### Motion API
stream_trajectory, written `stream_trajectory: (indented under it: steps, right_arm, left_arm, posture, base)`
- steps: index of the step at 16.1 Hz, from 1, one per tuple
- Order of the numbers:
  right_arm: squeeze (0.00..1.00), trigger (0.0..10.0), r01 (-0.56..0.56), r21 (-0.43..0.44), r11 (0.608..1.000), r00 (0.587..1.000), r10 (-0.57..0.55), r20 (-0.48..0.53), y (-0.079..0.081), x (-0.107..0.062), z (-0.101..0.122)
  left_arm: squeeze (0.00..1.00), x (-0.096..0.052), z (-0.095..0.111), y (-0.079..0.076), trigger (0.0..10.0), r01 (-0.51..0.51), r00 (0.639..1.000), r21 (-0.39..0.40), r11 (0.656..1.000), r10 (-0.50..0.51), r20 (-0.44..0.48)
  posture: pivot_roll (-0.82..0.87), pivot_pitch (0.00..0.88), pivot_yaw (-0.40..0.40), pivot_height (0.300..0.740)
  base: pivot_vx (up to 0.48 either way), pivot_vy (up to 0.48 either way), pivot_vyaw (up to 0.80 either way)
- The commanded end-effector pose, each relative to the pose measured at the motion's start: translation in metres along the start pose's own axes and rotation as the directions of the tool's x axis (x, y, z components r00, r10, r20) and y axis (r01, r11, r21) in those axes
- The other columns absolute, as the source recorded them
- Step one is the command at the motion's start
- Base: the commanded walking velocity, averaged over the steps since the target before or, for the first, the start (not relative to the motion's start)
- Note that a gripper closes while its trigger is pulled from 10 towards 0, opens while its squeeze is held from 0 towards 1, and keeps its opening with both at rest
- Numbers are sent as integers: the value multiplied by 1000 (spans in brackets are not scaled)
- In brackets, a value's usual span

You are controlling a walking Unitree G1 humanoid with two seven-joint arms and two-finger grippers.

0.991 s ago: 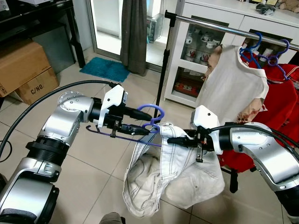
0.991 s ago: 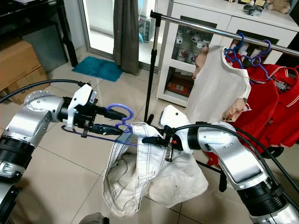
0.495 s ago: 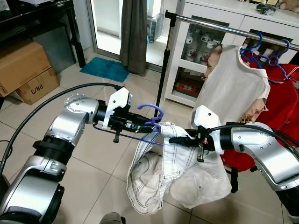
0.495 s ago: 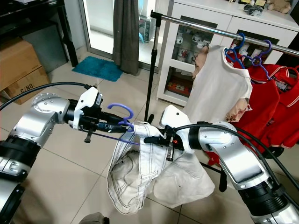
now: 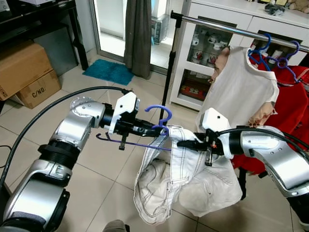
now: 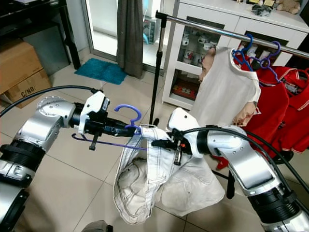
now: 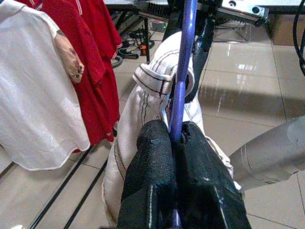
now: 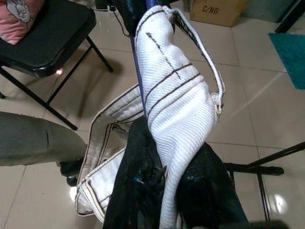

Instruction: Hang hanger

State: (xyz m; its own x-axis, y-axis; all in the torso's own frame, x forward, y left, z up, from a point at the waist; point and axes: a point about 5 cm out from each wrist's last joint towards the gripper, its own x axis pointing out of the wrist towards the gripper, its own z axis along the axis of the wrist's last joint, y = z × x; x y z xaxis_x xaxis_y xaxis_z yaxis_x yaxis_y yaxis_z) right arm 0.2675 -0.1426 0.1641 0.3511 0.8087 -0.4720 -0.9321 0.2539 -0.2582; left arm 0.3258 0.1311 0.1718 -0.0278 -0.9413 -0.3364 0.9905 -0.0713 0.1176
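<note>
Trousers [image 5: 186,183] hide part of the purple hanger [image 5: 155,126]; left claw [image 5: 153,129] clamps it, right claw [image 5: 186,143] pinches the waistband.

Legible text is limited to one item. The lower cardboard box [image 5: 37,88], at the left edge of the left eye view, carries the black printed marking "C/NO." on its front face. The same marking appears on this box in the right eye view, partly covered by the left arm's black cable, and in the right wrist view at the upper edge of the frame. No other text, brand or number can be read.
</note>
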Motion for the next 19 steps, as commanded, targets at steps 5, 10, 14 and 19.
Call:
stream_trajectory:
  steps: [5,10,14,19]
  right_arm:
    - [659,10000,30,-76,997,991,-20,130,-6,-2,29]
    - [1000,10000,135,-93,986,978,-118,172,-16,-10,33]
    - [1000,10000,184,-7,983,959,-178,220,-20,-18,32]
    - [1000,10000,414,169,894,815,-447,368,-25,-30,31]
  left_arm:
    - [0,4,4,-5,0,-78,993,15,997,77,94]
    - [0,10,-3,-16,0,-166,978,19,986,162,132]
    - [0,7,-7,-15,0,-314,939,19,949,308,155]
    - [0,12,-8,-18,0,-432,888,23,902,420,189]
  posture:
    - [32,0,-57,740]
    - [28,0,-57,740]
    - [25,0,-57,740]
    - [30,0,-65,740]
  base:
    - [0,0,0]
    - [0,0,0]
    - [0,0,0]
    - [0,0,0]
